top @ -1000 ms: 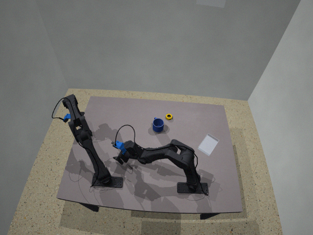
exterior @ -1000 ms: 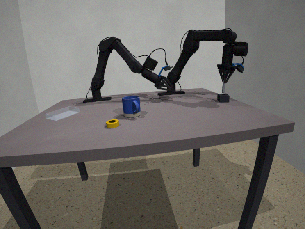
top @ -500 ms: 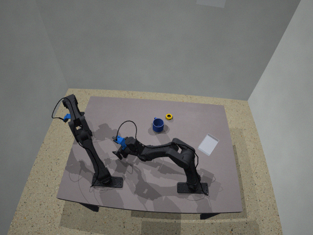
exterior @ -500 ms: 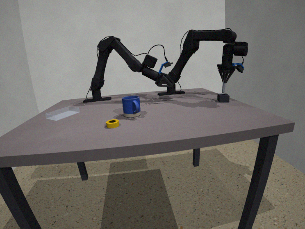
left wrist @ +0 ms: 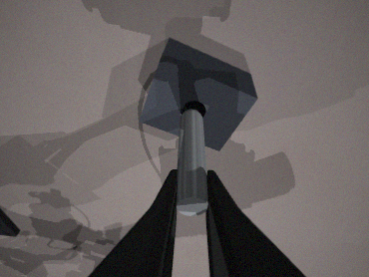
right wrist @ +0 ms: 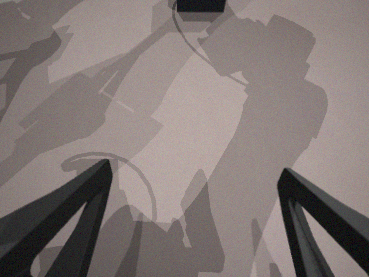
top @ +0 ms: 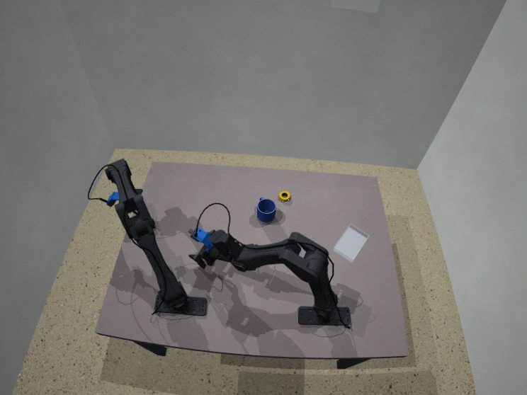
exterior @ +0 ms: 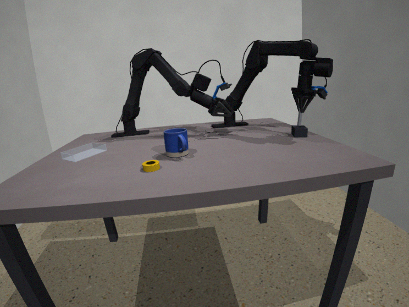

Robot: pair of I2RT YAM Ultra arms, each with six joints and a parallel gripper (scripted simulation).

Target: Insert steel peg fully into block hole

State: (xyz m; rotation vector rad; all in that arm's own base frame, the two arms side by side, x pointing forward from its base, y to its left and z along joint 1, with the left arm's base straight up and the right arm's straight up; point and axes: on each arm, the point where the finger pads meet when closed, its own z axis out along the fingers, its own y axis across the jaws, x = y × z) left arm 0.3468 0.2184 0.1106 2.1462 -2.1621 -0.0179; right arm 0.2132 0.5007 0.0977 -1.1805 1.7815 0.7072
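Steel peg [exterior: 299, 118] [left wrist: 191, 164] between the left fingers; fingers nearly closed, gripping it.

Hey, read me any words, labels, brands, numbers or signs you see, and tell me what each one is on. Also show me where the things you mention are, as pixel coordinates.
There are none to read. The blue mug [top: 266, 216] [exterior: 171, 142], the yellow ring [top: 280, 199] [exterior: 150, 168] and the block [exterior: 299, 131] [left wrist: 219, 120] show no lettering or numbers.
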